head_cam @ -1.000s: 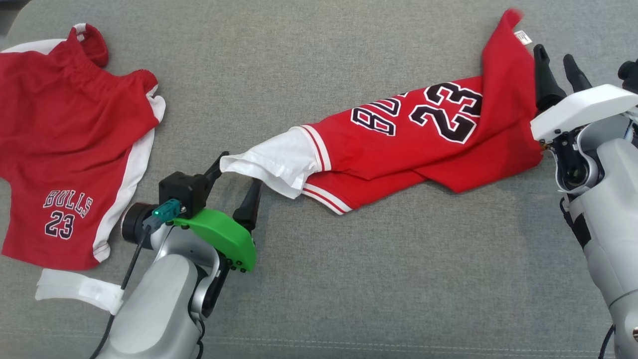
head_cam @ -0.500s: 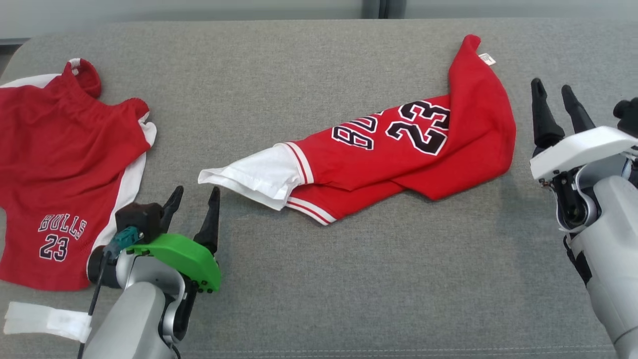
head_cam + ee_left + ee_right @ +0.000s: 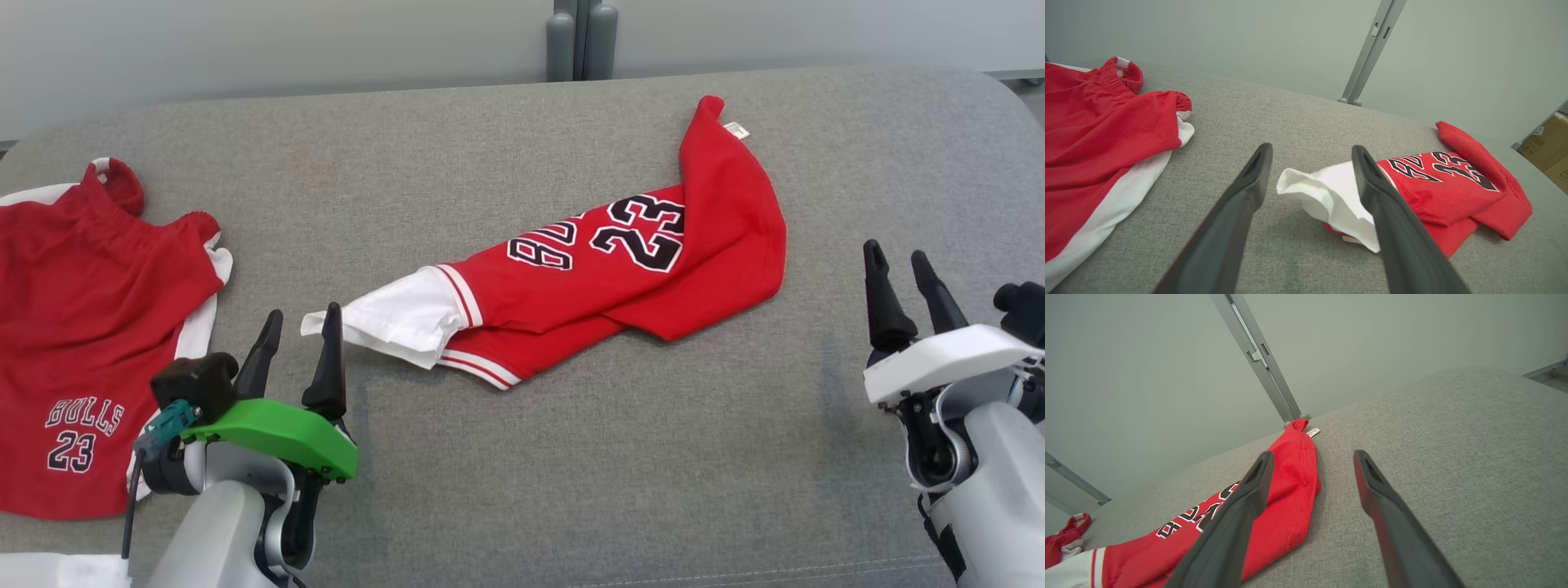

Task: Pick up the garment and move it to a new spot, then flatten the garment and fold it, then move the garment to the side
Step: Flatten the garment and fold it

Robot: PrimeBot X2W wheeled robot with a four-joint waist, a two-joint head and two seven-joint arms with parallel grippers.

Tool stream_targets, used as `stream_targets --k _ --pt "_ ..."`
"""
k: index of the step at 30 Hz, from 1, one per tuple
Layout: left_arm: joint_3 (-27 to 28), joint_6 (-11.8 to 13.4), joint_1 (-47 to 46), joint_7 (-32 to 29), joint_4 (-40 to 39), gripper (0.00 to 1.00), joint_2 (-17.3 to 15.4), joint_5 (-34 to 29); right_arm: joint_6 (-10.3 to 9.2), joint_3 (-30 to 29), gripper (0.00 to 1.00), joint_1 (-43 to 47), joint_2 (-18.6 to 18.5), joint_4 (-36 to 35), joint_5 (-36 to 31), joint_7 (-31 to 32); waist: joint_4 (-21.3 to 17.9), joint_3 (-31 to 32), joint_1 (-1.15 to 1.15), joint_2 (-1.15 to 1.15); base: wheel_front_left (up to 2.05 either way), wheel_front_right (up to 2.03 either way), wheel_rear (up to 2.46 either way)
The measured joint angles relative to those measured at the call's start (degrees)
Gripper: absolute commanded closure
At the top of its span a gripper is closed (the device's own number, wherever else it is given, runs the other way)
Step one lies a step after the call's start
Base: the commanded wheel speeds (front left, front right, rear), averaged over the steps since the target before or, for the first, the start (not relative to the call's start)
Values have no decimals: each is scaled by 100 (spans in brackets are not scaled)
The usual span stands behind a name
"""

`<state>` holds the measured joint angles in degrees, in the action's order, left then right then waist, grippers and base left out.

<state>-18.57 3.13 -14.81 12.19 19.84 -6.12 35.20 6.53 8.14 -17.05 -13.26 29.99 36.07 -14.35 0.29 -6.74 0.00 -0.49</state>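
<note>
Left of the left pincer [image 3: 303, 312], the red shorts [image 3: 98, 327] ran off the picture's edge. Below that pincer's wrist, a white strip [image 3: 57, 570] was cut by the bottom edge. Between the two pincers, the jersey [image 3: 571, 286] folded over itself and hid the end of its lettering [image 3: 543, 249]. Its tag [image 3: 736, 130], farther out and left of the right pincer [image 3: 896, 250], was too small to read. In the left wrist view one finger [image 3: 1392, 228] covered part of the white sleeve [image 3: 1327, 192].

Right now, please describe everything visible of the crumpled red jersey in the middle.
The red jersey looks like soft knit fabric, with black white-edged "23" and lettering, a white sleeve with striped trim, and a small label at its far corner. It lies crumpled, folded over itself, on the grey cushion, ungripped.
</note>
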Motion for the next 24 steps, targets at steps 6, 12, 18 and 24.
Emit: stream_targets --k 6,12,18,24 --pt "120 18 205 47 -137 0 23 182 0 10 0 553 254 -277 -144 1 -57 146 0 0 0 0 0" --pt "88 18 255 12 -210 0 25 296 1 88 0 731 289 -444 -220 1 -75 172 0 0 0 0 0" --pt "18 14 256 -82 -265 0 30 296 2 107 0 773 309 -612 -294 1 -34 125 0 0 0 0 0" --pt "19 15 257 -172 -334 0 24 312 2 109 0 853 310 -730 -421 1 -11 103 0 0 0 0 0"
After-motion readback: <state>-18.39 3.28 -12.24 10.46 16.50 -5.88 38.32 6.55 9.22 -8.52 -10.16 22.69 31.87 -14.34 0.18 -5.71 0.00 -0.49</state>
